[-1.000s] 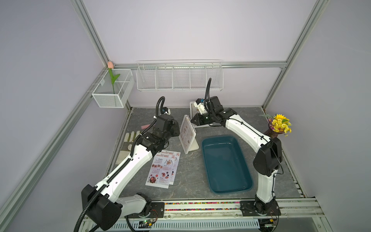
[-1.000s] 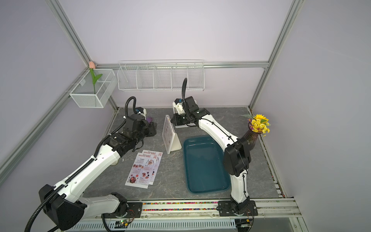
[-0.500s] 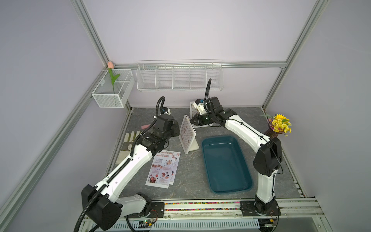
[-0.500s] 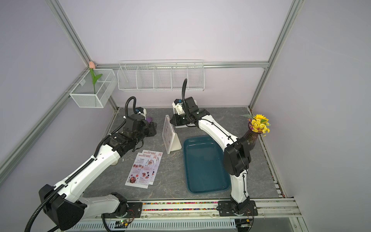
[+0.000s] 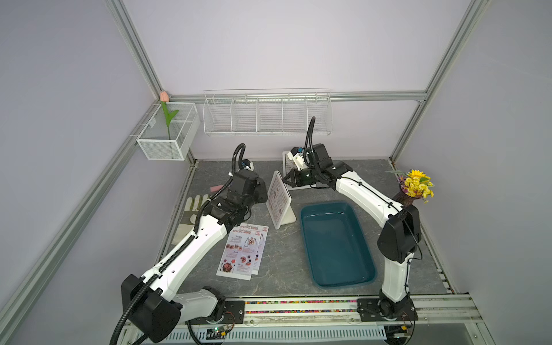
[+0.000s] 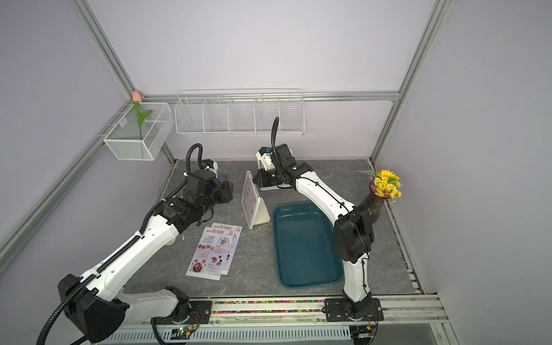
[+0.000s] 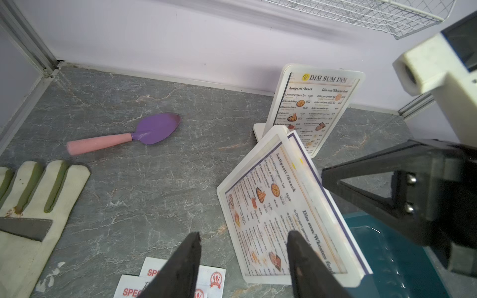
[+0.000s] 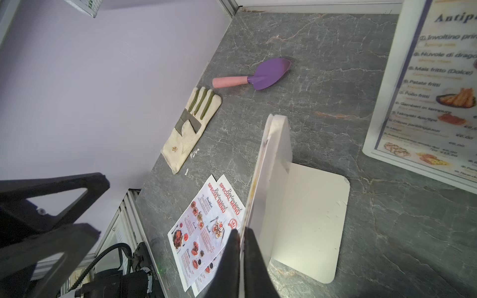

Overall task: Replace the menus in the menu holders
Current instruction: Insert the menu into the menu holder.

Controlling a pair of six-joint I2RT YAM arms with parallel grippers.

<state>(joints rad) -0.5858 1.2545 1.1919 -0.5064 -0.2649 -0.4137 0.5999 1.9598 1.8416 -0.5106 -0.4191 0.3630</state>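
In both top views the near menu holder (image 5: 279, 200) stands upright at the middle of the bench (image 5: 283, 277), with a Dim Sum Inn menu (image 5: 277, 195) in it. The right jaws reach its top edge from 2 o'clock. The left jaws hang just beside it at 9 o'clock. Two Special Menu sheets (image 5: 243, 252) lie flat and overlapped at its 7 o'clock, and the teal tray (image 5: 337, 248) is at its 4 o'clock.

In the left wrist view the left jaws are apart and empty, close to the near holder's front. The far menu holder (image 7: 315, 108) stands by the back wall, beyond the near one. A purple trowel (image 7: 154, 129) and a glove (image 7: 33, 206) lie well apart from both holders.

In the right wrist view the right jaws are together, clamped on the menu's thin edge at the holder's top.
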